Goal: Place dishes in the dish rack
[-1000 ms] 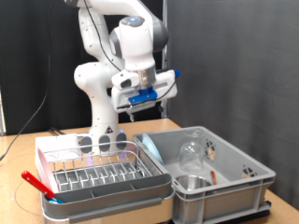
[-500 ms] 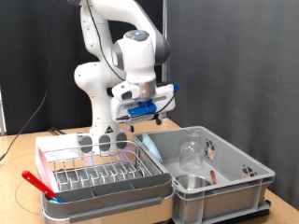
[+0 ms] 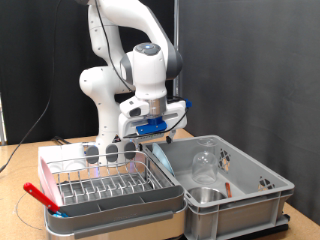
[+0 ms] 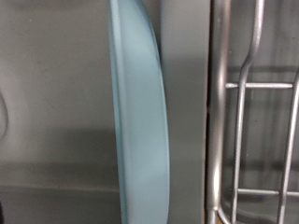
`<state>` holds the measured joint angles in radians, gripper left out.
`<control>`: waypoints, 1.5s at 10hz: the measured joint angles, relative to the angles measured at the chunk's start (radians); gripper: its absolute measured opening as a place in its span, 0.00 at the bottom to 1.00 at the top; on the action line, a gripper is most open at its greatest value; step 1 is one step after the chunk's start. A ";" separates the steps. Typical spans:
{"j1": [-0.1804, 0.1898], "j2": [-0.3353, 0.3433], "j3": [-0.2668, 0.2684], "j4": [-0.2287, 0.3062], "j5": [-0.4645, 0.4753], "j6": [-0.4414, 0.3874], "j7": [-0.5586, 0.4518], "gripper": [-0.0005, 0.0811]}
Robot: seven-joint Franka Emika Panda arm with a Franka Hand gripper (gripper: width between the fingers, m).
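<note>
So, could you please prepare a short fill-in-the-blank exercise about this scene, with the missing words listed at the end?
1. The clear drinking glass lies inside the grey plastic ____.
2. The gripper hangs above the boundary between the tub and the dish ____.
3. The wire rack sits in a shallow ____ tray.
4. The utensil at the rack's left side has a ____ handle.

Missing words: tub; rack; white-grey; red

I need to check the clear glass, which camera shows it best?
The exterior view: the clear glass lies in the grey tub, whole and unobstructed. The wrist view shows none of it, only a pale blue edge and rack wires.
</note>
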<state>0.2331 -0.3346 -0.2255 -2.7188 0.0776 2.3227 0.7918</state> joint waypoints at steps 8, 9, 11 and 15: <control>0.016 0.051 0.008 0.000 0.057 0.041 -0.034 0.76; 0.016 0.051 0.009 0.000 0.057 0.041 -0.034 0.51; 0.016 0.051 0.009 0.001 0.057 0.041 -0.030 0.35; 0.016 0.054 0.010 0.013 0.069 0.042 -0.022 0.04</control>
<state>0.2493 -0.2804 -0.2152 -2.7062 0.1466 2.3642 0.7700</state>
